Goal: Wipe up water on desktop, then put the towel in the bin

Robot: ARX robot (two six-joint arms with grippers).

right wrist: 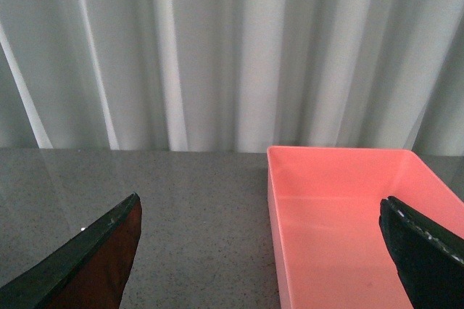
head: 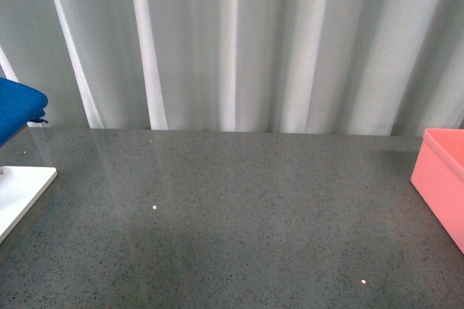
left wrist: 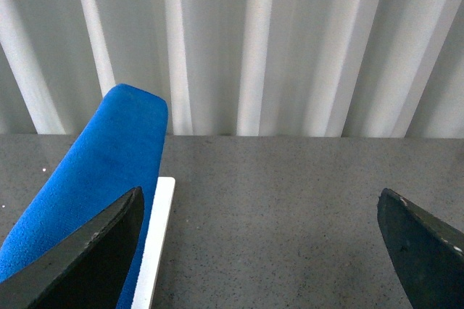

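Logging nearest first: grippers?
— Left gripper (left wrist: 259, 200): fingers wide apart, holding nothing. Right gripper (right wrist: 259, 202): likewise spread and empty, facing the bin (right wrist: 333, 152) at the desktop's right edge.
Surface?
— Desktop (head: 239, 215): speckled grey, glossy; no puddle can be made out. White board (head: 22, 182) at its left edge.
Towel?
— Towel (left wrist: 101, 164): blue, above the white board, just beside the left gripper. Probably light, soft, floppy and easy to grip; pinch the raised rounded end. Long axis slants upward, rounded end toward the curtain (head: 239, 40); lower end out of frame.
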